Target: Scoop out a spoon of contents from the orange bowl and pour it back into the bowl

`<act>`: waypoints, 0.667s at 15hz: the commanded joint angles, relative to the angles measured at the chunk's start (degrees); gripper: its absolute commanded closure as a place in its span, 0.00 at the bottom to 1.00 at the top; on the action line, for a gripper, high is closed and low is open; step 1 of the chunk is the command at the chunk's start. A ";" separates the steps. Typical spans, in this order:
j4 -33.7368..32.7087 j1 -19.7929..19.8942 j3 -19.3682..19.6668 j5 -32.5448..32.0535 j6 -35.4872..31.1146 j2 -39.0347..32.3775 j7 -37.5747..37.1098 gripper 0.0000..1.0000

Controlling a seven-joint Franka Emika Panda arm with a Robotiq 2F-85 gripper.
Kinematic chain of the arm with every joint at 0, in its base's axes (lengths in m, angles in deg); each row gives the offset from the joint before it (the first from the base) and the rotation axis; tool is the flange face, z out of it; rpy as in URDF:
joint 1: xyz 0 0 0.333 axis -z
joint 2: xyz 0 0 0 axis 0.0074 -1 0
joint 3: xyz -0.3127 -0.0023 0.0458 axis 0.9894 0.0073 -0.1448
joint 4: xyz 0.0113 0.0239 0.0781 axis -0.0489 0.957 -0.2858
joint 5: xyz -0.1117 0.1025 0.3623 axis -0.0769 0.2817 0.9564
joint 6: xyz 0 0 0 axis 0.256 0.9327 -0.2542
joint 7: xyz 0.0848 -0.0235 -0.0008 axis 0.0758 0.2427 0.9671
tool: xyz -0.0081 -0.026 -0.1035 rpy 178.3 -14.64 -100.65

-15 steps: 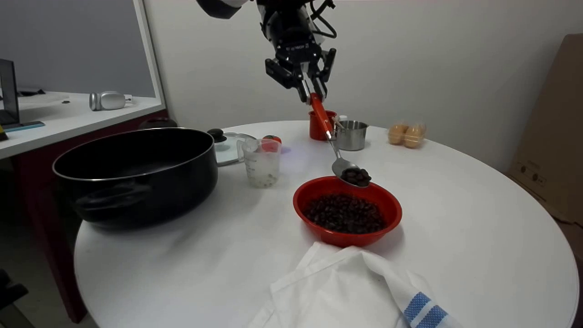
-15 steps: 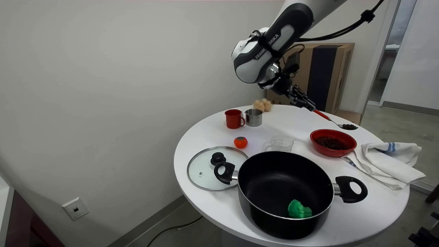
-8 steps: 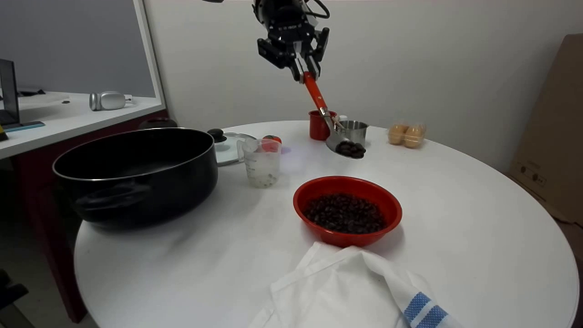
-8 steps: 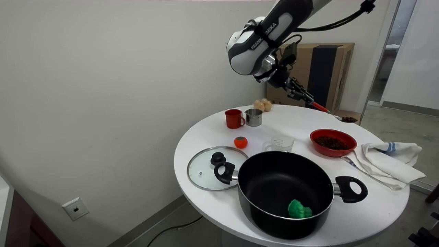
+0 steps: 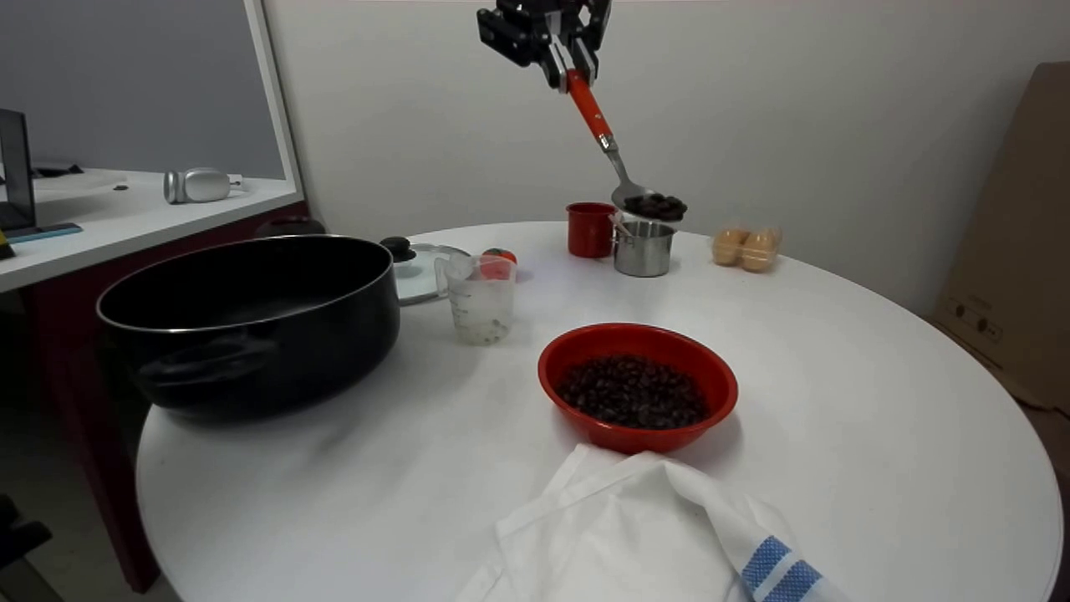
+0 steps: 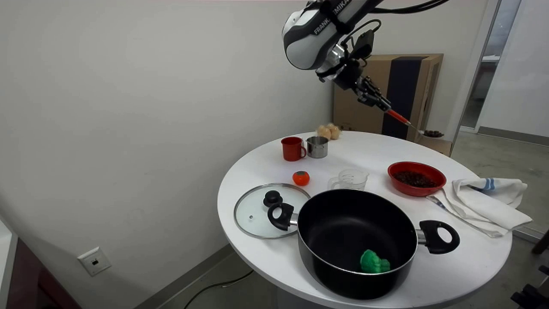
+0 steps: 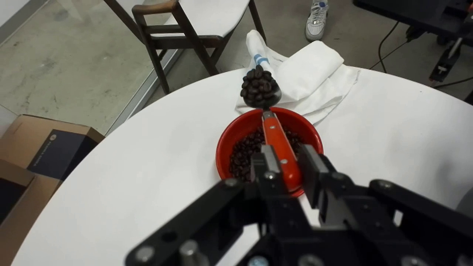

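Clasping spoon [image 7: 276, 136] heaped with dark beans [image 7: 258, 87], fingers [image 7: 271, 159] higher than orange bowl [image 5: 631, 339], arm [image 6: 319, 32] lettered "FRANK"

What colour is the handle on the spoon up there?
Red-orange. The spoon's handle shows best in the wrist view.

The gripper [image 5: 573, 82] has risen, lifting the red-handled spoon [image 5: 590, 109] and its heap of dark brown beans [image 5: 657, 206] with it — a second ago, in an exterior view, the metal scoop [image 5: 629, 194] overlapped the far rim of the red-orange bowl [image 5: 633, 437]; now it shows well above.
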 commanded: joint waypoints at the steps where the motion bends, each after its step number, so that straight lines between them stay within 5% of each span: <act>1: -3.57 0.40 -0.28 -0.66 3.54 -1.87 0.54 0.95; 10: -12.03 2.65 -0.53 2.61 7.29 -9.59 1.18 0.95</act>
